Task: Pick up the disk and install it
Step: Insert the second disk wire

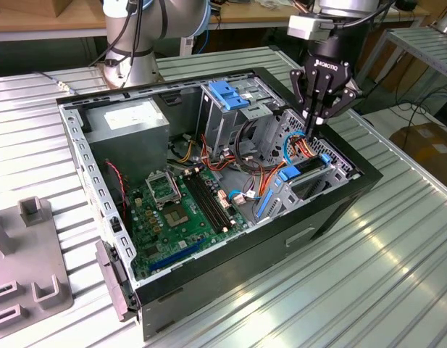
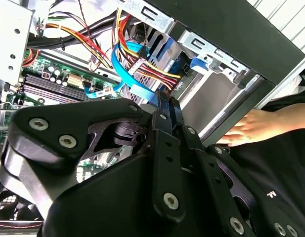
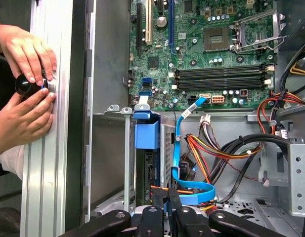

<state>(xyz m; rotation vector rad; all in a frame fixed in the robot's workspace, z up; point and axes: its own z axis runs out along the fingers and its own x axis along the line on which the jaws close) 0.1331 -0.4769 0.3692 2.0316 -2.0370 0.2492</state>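
The disk (image 1: 308, 168) sits inside the drive bay at the case's corner on the exterior view's right, its light-blue rail (image 3: 146, 134) showing along the bay's edge. In the first wrist view the disk (image 3: 151, 170) stands edge-on in the slot, below the blue tab. My gripper (image 1: 316, 123) hangs just above that bay, fingers pointing down and shut, with nothing seen between them. Both wrist views show the black fingertips (image 3: 157, 210) pressed close together beside the blue data cable (image 3: 192, 190); the gripper (image 2: 164, 101) is apart from the disk.
The open computer case (image 1: 332, 210) lies on a ribbed metal table. Inside are the motherboard (image 1: 180, 206), a grey power-supply box (image 1: 129, 119), an upright cage with a blue top (image 1: 230, 94) and loose cables. A person's hands (image 3: 23, 98) hold a black knob beside the case. A grey fixture (image 1: 27, 261) stands at the exterior view's left.
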